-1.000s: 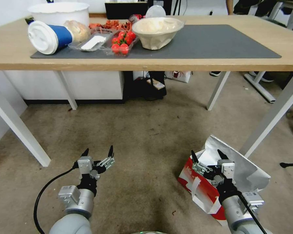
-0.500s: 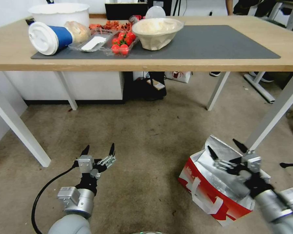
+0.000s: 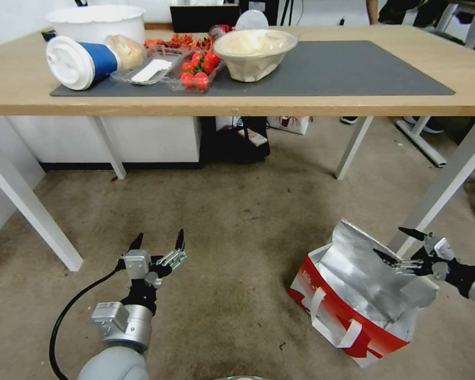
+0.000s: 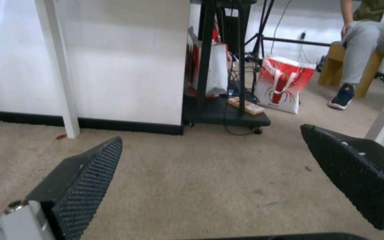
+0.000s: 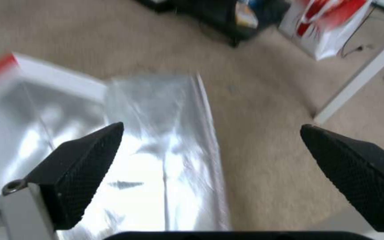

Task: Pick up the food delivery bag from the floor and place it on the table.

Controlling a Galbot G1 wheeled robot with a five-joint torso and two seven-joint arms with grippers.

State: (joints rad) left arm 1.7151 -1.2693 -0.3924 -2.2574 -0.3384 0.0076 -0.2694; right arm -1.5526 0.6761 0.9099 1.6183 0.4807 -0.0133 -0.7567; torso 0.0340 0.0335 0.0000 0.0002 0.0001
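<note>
The food delivery bag [image 3: 348,295] stands on the floor [image 3: 237,221] in the lower right of the head view, red and white outside, its silver foil lining gaping upward and a white strap handle hanging down its red side. It sits just in front of the white leg at the right end of the bench [image 3: 301,103], close to the leg, though whether they touch cannot be made out.

The right gripper [image 3: 401,245] comes in from the right edge of the frame, over the raised foil flap at the bag's far right corner. Its two black fingers are spread wide with nothing between them (released, in short). In the right wrist view the right gripper [image 5: 210,140] shows the same spread, with the foil lining [image 5: 156,140] below one finger and bare floor under the other.

The left gripper [image 3: 157,244] sits in the lower left of the head view, above open floor and well apart from the bag, fingers likewise parted and holding nothing. The left wrist view has its textured pads wide apart over the floor, with a second red-and-white bag [image 4: 283,83] far off near a black stand.

On the bench top, in the upper left of the frame, a grey mat [image 3: 353,68] carries a toppled white-lidded cup [image 3: 79,60], a tray of tomatoes [image 3: 198,68] and a pale bowl [image 3: 256,53].
</note>
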